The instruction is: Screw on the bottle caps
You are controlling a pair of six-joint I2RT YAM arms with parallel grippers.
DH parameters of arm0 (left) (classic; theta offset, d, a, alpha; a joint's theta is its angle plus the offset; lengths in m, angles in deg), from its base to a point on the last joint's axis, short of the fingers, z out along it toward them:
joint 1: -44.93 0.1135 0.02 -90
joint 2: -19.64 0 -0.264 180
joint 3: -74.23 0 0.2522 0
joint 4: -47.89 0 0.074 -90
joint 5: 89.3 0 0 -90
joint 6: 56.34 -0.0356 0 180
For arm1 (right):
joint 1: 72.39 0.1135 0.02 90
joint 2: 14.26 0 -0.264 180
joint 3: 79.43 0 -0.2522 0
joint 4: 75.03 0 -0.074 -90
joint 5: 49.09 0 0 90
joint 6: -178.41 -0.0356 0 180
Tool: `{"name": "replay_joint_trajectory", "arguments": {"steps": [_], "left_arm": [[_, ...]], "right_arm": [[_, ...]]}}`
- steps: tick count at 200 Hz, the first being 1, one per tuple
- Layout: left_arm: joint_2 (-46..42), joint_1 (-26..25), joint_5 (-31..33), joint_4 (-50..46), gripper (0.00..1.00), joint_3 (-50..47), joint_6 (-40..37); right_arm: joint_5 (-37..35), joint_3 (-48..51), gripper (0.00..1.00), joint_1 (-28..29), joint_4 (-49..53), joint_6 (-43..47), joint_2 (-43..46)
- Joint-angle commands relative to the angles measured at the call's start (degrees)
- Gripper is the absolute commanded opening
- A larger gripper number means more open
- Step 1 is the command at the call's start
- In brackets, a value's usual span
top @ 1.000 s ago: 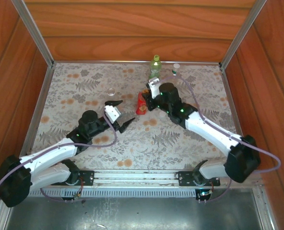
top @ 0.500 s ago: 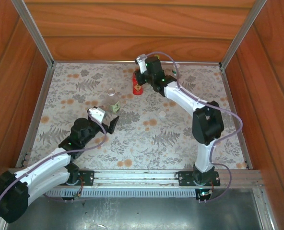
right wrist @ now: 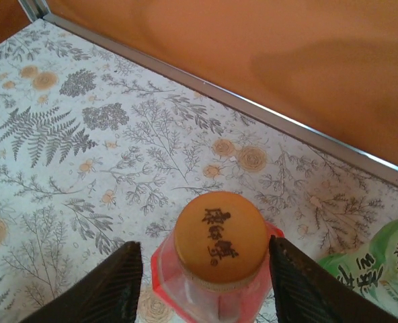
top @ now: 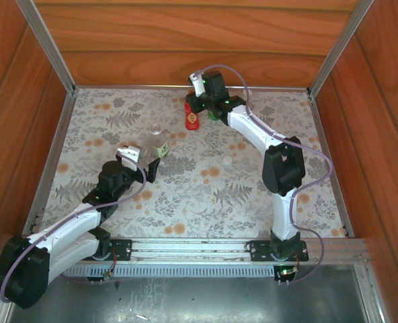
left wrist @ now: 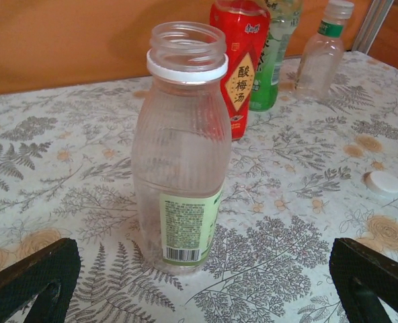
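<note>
A red bottle (right wrist: 185, 296) stands at the back of the table with an orange cap (right wrist: 219, 239) on it. My right gripper (right wrist: 206, 243) straddles that cap, open, with a gap on each side; from above it is over the red bottle (top: 193, 121). Right beside it is a green bottle (right wrist: 380, 269). A clear bottle (left wrist: 182, 155) with a green label and an uncapped mouth stands just ahead of my left gripper (left wrist: 199, 289), which is wide open and not touching it. A white cap (left wrist: 383, 182) lies loose on the table.
A small clear bottle (left wrist: 323, 54) with a white cap on stands at the back, beside the green bottle (left wrist: 273, 60). Wooden walls and a metal rail (right wrist: 253, 111) close the table's far side. The flowered cloth (top: 206, 195) is bare in the middle.
The right arm carried the red bottle from mid-table to the back, beside the green one, and its jaws have now parted from the cap. The left gripper moved left.
</note>
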Motion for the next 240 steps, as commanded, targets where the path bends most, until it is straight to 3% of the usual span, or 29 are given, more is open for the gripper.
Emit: {"name": "replay_joint_trajectory", "arguments": {"steps": [1, 37, 63, 170, 240], "left_arm": [[1.7, 1.1, -2.5, 6.2, 1.0, -0.2, 2.1], [9.2, 1.4, -3.2, 16.0, 1.0, -0.7, 1.4], [15.5, 1.9, -3.7, 21.6, 1.0, 0.5, -1.0], [41.4, 9.0, -18.9, 41.2, 1.0, 9.1, -0.7], [46.7, 10.0, -23.0, 44.0, 0.82, 11.3, -1.6]], "right_arm": [[0.7, -1.7, 0.63, -0.2, 0.4, 1.1, 1.6], [2.5, 1.0, 0.81, -0.2, -1.2, 1.6, 6.4], [5.2, 5.4, 0.86, -0.2, -2.8, 1.4, 11.1], [8.4, 20.3, 0.88, -0.1, -3.0, 0.9, 30.5], [3.1, 27.0, 0.88, -0.1, -1.6, 1.7, 35.1]]}}
